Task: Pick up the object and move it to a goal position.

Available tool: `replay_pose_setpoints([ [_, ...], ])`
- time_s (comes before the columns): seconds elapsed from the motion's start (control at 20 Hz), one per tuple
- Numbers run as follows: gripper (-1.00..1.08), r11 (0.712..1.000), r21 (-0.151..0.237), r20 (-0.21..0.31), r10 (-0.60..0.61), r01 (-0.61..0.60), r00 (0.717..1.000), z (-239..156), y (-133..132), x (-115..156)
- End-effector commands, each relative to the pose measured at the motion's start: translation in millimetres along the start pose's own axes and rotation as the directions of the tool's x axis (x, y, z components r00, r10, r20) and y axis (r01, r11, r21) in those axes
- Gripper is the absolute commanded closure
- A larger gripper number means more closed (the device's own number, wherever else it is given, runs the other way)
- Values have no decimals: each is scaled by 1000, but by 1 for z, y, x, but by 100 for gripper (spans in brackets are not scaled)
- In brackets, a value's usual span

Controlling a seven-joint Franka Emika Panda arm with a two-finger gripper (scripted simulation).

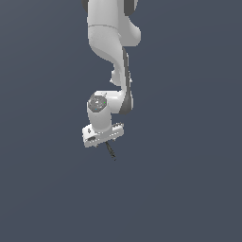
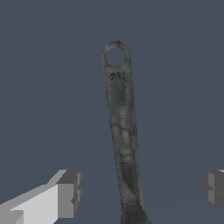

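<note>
Here, a white robot arm reaches down over a plain grey-blue tabletop [image 1: 189, 189], its fingers [image 1: 105, 142] pointing downward. In the wrist view, the two fingers [image 2: 68, 194] stand wide apart, clamped on nothing, with one grey pad at each side of the picture. The object [image 2: 122, 135], a thin dark grey-black rod with a small loop at one end, lies in the open gap between them, touching neither pad. Its long axis runs straight away from the fingers, roughly crosswise to the line along which they would close, with the loop at the far end. In the exterior view the object [image 1: 111, 151] shows as a short dark sliver just under the fingertips. Whether it rests on the tabletop cannot be told. Judging from this, closing the fingers would pinch the rod across its narrow width.
</note>
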State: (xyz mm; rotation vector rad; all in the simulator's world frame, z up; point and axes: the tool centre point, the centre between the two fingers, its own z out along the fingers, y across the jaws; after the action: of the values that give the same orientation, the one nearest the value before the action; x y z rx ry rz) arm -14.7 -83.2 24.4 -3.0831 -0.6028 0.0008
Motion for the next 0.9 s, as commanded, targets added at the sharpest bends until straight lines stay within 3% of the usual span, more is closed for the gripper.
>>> replay_pose_setpoints([
  [0.0,-92,1000,0,0,-1,1,1000,10,0,0],
  [0.25,-92,1000,0,0,-1,1,1000,17,1,1],
  [0.3,108,1000,0,0,-1,1,1000,17,1,1],
  [0.85,108,1000,0,-1,-3,3,1000,15,0,1],
])
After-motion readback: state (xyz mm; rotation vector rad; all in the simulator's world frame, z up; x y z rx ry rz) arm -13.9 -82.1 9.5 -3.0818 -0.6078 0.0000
